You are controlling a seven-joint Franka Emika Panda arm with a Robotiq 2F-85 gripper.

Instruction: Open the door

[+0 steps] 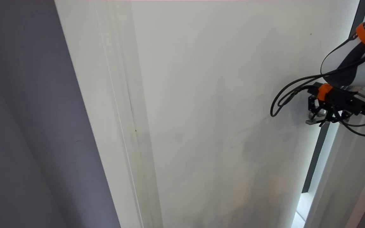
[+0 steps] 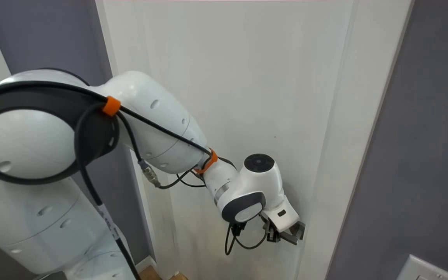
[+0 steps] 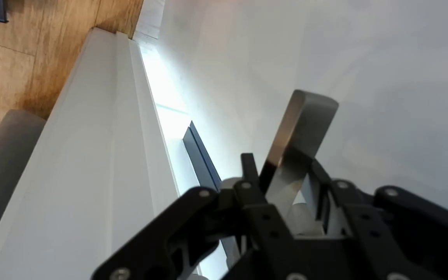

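Observation:
The tall white door (image 1: 217, 95) also shows in an exterior view (image 2: 266, 77) and fills the right of the wrist view (image 3: 395, 116). In the wrist view it stands slightly ajar, with a bright gap (image 3: 161, 85) along its edge. The silver lever handle (image 3: 305, 120) runs diagonally between my gripper's fingers (image 3: 281, 161), its free end beyond the fingertips. The fingers look closed against both sides of it. In an exterior view the gripper (image 1: 323, 115) is at the door's handle edge; elsewhere it is partly hidden behind the wrist (image 2: 274, 233). The handle's base is mostly hidden.
The white moulded frame (image 3: 91, 155) runs close beside the gripper. A dark strip (image 1: 316, 158) lies in the gap. Grey wall (image 2: 422, 116) and a white wall plate (image 2: 426, 270) are beyond the frame. Wooden floor (image 3: 21, 70) and a grey rounded object (image 3: 10, 144) are below. Cables (image 1: 284, 95) hang loose.

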